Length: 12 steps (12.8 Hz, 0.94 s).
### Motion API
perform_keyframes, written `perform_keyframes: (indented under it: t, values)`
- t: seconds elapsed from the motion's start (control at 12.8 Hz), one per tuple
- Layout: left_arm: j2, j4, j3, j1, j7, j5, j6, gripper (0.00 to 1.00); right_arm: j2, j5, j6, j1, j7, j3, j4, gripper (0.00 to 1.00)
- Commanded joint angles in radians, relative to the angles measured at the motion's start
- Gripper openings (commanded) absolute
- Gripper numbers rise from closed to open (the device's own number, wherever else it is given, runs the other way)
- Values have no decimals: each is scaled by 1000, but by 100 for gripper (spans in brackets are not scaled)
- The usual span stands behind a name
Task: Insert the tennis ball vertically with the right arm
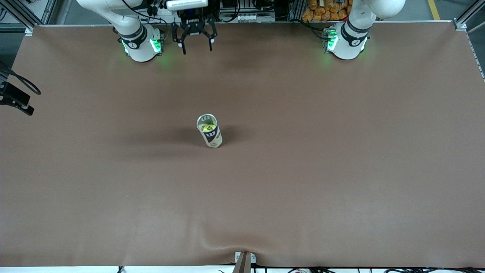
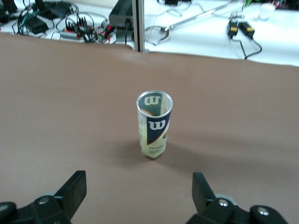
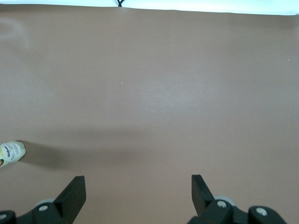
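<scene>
Right arm base (image 1: 141, 44) stands at its end of the desk (image 1: 341, 170), lit green at the collar. The right claw (image 3: 138, 182) hangs in the air over bare brown desk surface toward the right arm's end, its two dark fingers (image 3: 74, 191) set wide apart and holding nothing. In the right wrist view, only the lower end of the can shows, at the frame's edge, with its shadow stretched across the cloth beside it. Near the middle of the desk stands the tennis ball can (image 1: 210, 131), upright, its mouth open and uncovered, a dark band with a white logo around its wall. The tennis ball (image 1: 208, 128) sits inside this can, its yellow-green surface visible through the open mouth in the front view. In the left wrist view the interior wall shows but the ball itself cannot be made out. The left claw (image 2: 139, 177) hangs in the air over bare desk and faces the can squarely, well apart from it, fingers (image 2: 202, 189) likewise spread wide and empty. Left arm base (image 1: 345, 42) stands at the other end of the desk, also lit green.
</scene>
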Motion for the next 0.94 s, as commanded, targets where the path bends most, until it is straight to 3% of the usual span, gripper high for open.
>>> perform_keyframes:
  t: [0.0,0.47,0.86]
  values:
    - [-118,-29,2,56,102,-137,-2,100,-2,-14,-12,-14,-13,12,10,100]
    - [-330,-43,5,272,354,-419,-5,100,2,-14,-6,-16,-13,12,10,100]
    - [-376,-45,7,450,442,-493,-149,100,10,-13,-1,-16,-13,12,10,100]
